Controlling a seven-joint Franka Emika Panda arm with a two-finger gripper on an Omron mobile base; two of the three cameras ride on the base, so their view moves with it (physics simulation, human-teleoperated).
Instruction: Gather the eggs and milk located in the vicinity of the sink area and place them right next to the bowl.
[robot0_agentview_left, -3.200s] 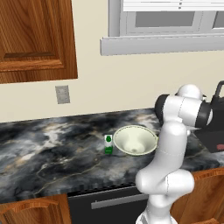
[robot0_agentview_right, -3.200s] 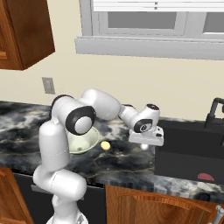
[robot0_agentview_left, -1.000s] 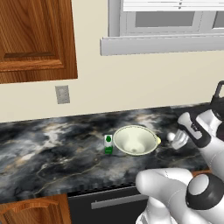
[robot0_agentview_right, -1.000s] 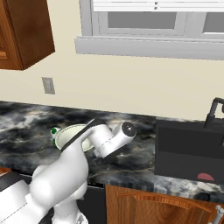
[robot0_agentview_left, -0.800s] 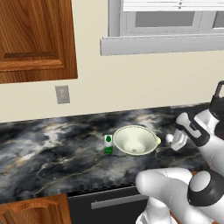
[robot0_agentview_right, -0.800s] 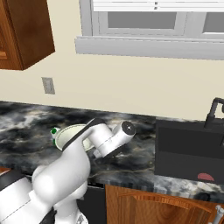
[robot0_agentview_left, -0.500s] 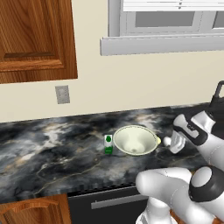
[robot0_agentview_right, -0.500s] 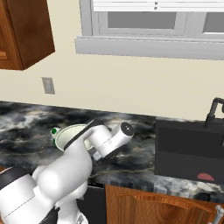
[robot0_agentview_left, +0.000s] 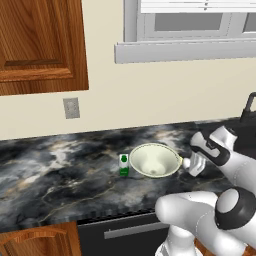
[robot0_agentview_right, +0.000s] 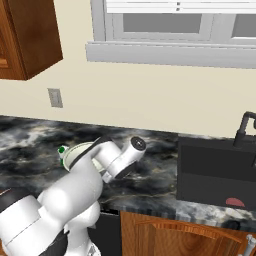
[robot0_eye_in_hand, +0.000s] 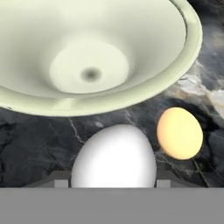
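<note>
The jaws hold a white egg (robot0_eye_in_hand: 113, 155) between them, low over the dark marbled surface (robot0_eye_in_hand: 39, 140). Just beside it, to one side of the jaws, a tan egg (robot0_eye_in_hand: 180, 133) already lies on the surface, close under the rim of the bowl (robot0_eye_in_hand: 87, 61), which sits right ahead. The milk (robot0_agentview_left: 124, 164) stands at the bowl's far side, touching or nearly so. To do this well, I judge the egg should be lowered gently before releasing, clear of the tan egg, so neither rolls.
</note>
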